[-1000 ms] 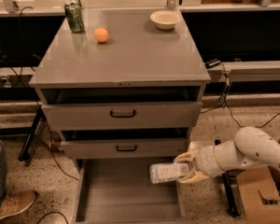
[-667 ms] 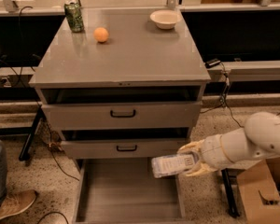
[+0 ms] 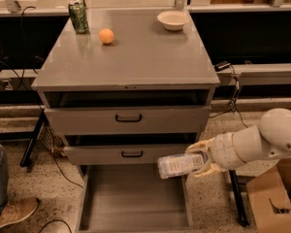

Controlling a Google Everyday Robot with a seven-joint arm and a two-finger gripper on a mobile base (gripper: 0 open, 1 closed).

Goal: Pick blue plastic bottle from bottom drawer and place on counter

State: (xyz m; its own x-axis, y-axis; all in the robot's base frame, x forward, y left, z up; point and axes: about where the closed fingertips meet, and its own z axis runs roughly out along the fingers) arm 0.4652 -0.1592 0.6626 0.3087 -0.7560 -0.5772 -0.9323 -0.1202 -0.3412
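Over btm drawer (image 3: 133,198), jaws hold bottle (image 3: 177,165).

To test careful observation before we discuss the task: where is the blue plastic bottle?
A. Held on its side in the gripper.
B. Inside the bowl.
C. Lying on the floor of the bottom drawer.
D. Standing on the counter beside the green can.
A: the gripper holds the blue plastic bottle sideways over the open bottom drawer, below the counter.
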